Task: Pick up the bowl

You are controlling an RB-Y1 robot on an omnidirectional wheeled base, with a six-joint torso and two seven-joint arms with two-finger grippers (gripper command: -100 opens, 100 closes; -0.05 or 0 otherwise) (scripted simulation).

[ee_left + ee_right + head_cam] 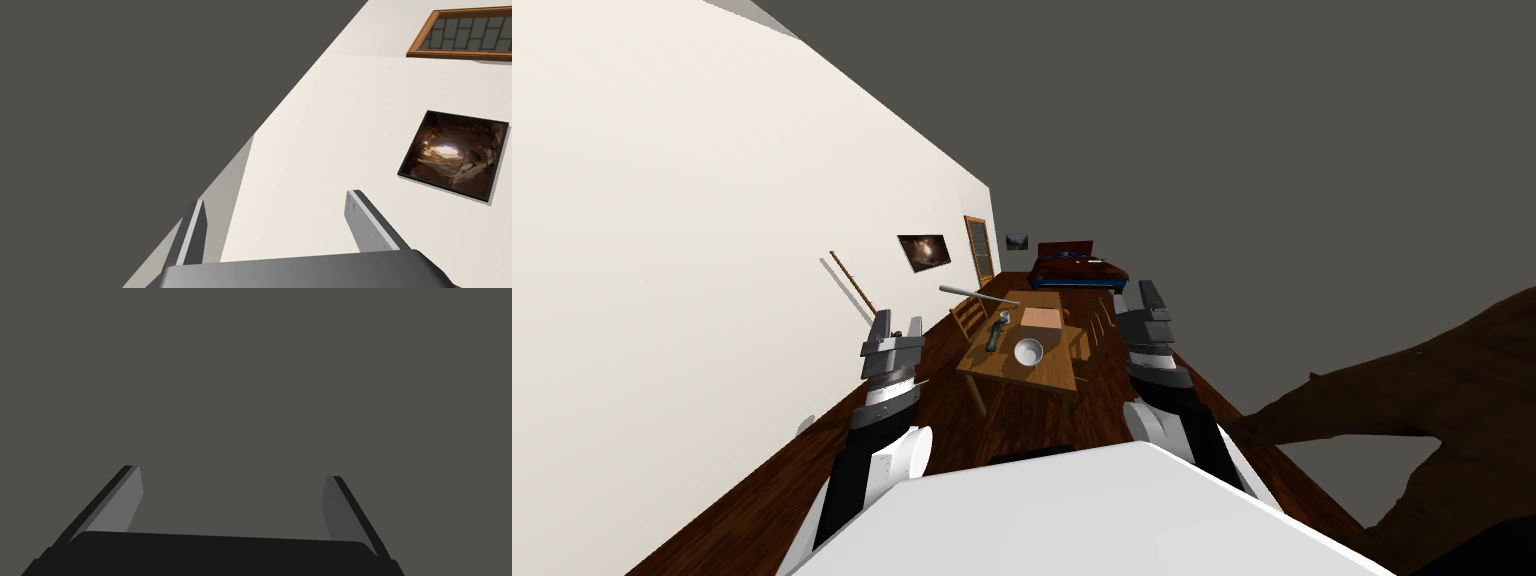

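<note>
A white bowl (pixel 1028 352) sits on the near half of a wooden table (pixel 1009 372) some way ahead of me. My left gripper (pixel 899 325) is raised to the left of the table, well short of the bowl, and its fingers (pixel 194 226) stand open with nothing between them. To the right of the table my right gripper (pixel 1152 296) is also raised, and its fingers (pixel 131 493) are open and empty. Both hands are far from the bowl.
On the table also lie a dark bottle-like object (pixel 994 338), a small cup (pixel 1005 317) and a tan board (pixel 1042 318). Chairs (pixel 968 318) flank the table. A bed (pixel 1077 270) stands beyond it. A cream wall (pixel 712 250) runs along the left.
</note>
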